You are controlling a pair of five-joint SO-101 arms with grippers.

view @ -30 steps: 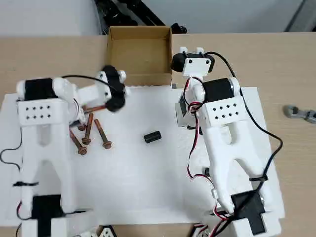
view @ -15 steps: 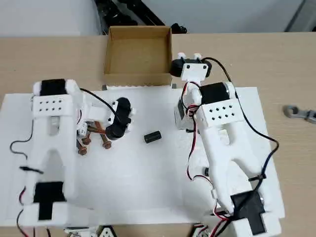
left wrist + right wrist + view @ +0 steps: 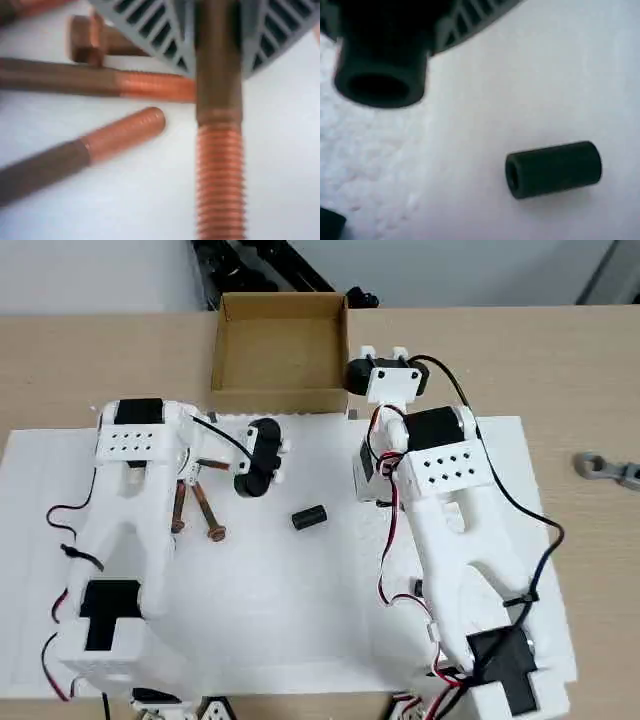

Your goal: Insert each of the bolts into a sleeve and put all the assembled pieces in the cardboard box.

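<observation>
Loose bolts (image 3: 207,512): pad's (image 3: 300,620) left side; stiff, heavyish metal.
Left gripper (image 3: 262,452): pinching one bolt (image 3: 219,165) by its shank, threads free.
Spare sleeve (image 3: 310,517): mid-pad; light, likely rolls; grasp across its sides.
Right gripper (image 3: 368,472): clamped around another sleeve (image 3: 380,75), bore open.
Box (image 3: 280,400): bench's (image 3: 560,360) far edge.

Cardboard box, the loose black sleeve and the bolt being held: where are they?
cardboard box (image 3: 280,345): high view, bare floor inside.
loose sleeve (image 3: 310,517): high view, middle of its side.
held bolt (image 3: 220,170): left wrist view, threaded end.
</observation>
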